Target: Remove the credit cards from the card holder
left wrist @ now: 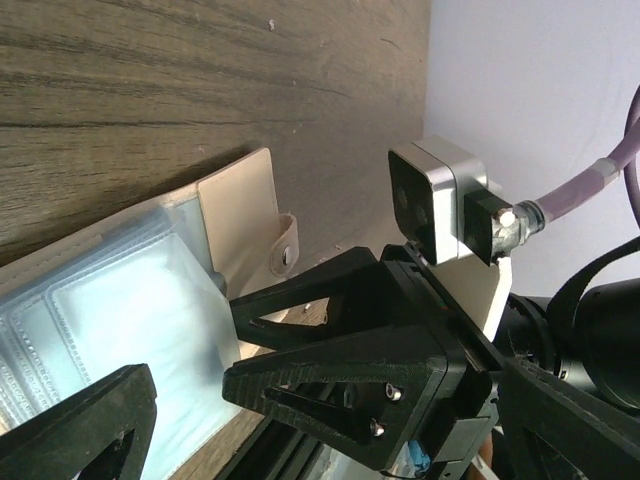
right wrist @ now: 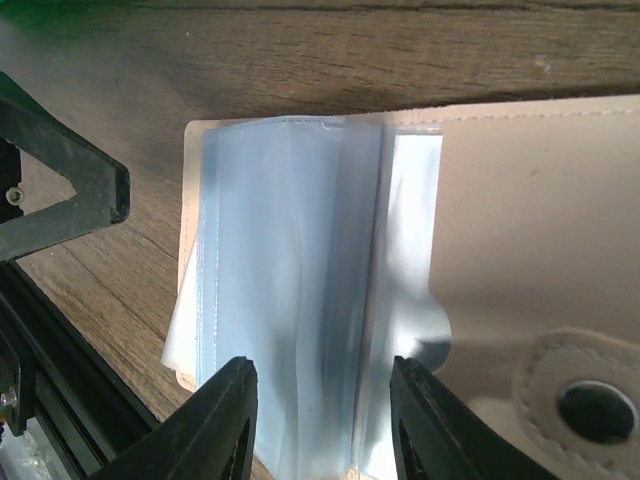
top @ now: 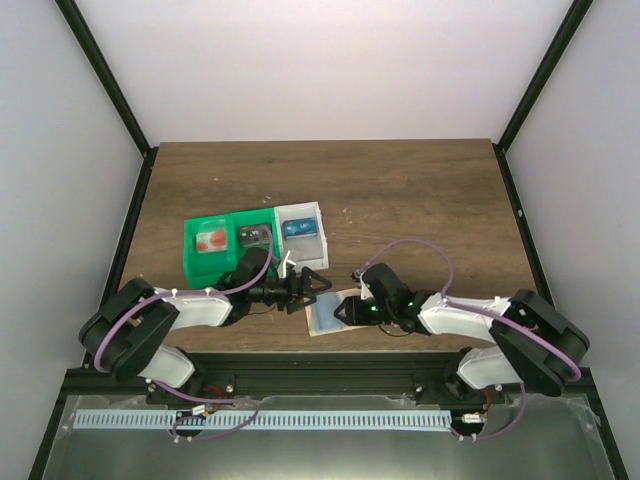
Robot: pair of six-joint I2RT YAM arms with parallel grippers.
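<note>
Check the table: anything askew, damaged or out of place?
Only the card holder: it lies open and skewed near the front edge of the table, and in the right wrist view its clear sleeves bulge up instead of lying flat. No spill or damage visible.

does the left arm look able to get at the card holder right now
Probably yes: the left end effector is open right beside the card holder, which lies spread open. Only the right end effector, over its clear sleeves, crowds that side.
</note>
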